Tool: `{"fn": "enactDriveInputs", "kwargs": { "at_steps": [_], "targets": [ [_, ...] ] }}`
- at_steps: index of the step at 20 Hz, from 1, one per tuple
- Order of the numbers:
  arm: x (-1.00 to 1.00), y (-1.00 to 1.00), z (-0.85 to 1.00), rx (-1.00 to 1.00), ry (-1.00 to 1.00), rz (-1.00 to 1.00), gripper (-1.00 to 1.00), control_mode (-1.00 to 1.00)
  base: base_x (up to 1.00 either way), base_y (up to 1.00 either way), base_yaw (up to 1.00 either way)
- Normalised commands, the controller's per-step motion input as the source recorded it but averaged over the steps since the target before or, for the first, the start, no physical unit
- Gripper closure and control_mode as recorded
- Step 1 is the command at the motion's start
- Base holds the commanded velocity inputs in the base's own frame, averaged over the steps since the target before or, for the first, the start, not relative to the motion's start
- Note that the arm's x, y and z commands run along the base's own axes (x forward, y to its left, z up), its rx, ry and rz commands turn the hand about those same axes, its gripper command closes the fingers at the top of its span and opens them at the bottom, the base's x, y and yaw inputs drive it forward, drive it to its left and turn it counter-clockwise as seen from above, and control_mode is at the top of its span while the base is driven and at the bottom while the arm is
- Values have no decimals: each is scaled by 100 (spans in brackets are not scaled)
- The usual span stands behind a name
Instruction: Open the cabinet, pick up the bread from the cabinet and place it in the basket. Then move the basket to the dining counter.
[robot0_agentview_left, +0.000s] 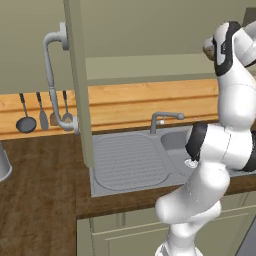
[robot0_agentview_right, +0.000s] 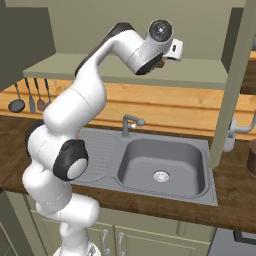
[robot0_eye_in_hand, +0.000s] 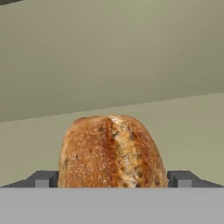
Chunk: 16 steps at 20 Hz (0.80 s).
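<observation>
The bread (robot0_eye_in_hand: 113, 151), a crusty orange-brown loaf, sits on the pale shelf of the cabinet (robot0_agentview_right: 200, 70). My gripper (robot0_eye_in_hand: 113, 180) is open, one fingertip (robot0_eye_in_hand: 43, 178) on each side of the loaf and close to its flanks. In the right base view the hand reaches up into the open cabinet, and a sliver of the bread (robot0_agentview_right: 159, 64) shows under it. The left cabinet door (robot0_agentview_left: 77, 85) stands open edge-on, with its curved bar handle (robot0_agentview_left: 52, 75). The brown basket (robot0_agentview_right: 251, 157) stands on the counter at the far right edge. The dining counter is out of view.
Below the cabinet lie a grey sink (robot0_agentview_right: 160, 162) with a faucet (robot0_agentview_right: 129, 122) and a draining board (robot0_agentview_left: 127, 160). Utensils (robot0_agentview_left: 42, 112) hang on the wooden back wall. A grey pot (robot0_agentview_left: 2, 162) stands at the far left. The right cabinet door (robot0_agentview_right: 235, 85) hangs open beside the basket.
</observation>
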Motion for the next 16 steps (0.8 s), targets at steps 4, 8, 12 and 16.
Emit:
{"fn": "enactDriveInputs", "kwargs": {
  "at_steps": [4, 8, 12, 16],
  "targets": [
    [-85, 35, 8, 0, -19, 0, 100, -100, 0, 0, 0],
    [-89, 41, 17, 0, -1, -11, 100, -100, 0, 0, 0],
    [-100, 45, 28, 0, 0, -16, 100, -100, 0, 0, 0],
    [-100, 67, 32, 0, 1, -21, 100, -100, 0, 0, 0]
  ]
}}
